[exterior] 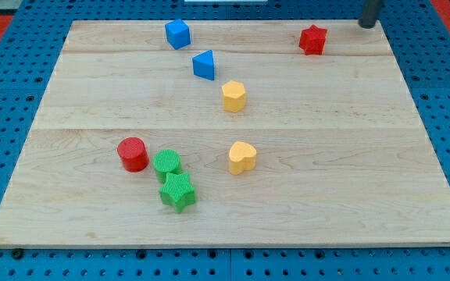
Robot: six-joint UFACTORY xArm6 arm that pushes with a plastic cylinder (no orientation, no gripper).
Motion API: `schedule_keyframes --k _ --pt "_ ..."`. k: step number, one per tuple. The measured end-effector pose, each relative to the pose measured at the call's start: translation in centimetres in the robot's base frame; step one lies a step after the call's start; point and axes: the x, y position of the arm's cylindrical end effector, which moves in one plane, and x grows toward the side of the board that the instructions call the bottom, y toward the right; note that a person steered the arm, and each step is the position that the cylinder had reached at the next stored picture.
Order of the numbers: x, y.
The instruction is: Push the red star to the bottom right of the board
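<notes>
The red star lies near the view's top right of the wooden board. My tip is at the board's top right edge, to the right of and slightly above the red star, a short gap away and not touching it. The rod enters from the view's top edge.
A blue cube and a blue triangle sit at top centre. A yellow hexagon and a yellow heart lie mid-board. A red cylinder, a green cylinder and a green star cluster at lower left.
</notes>
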Motion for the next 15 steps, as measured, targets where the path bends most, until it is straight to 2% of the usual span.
schedule_keyframes --k 1,2,5,7,9,10,12,15 --pt "0.0 -5.4" --pt "0.0 -7.5" --pt "3.9 -10.2" --pt "7.8 -10.3" --pt "13.8 -10.2" --pt "15.0 -10.2" --pt "12.7 -10.6" --pt "13.6 -4.1"
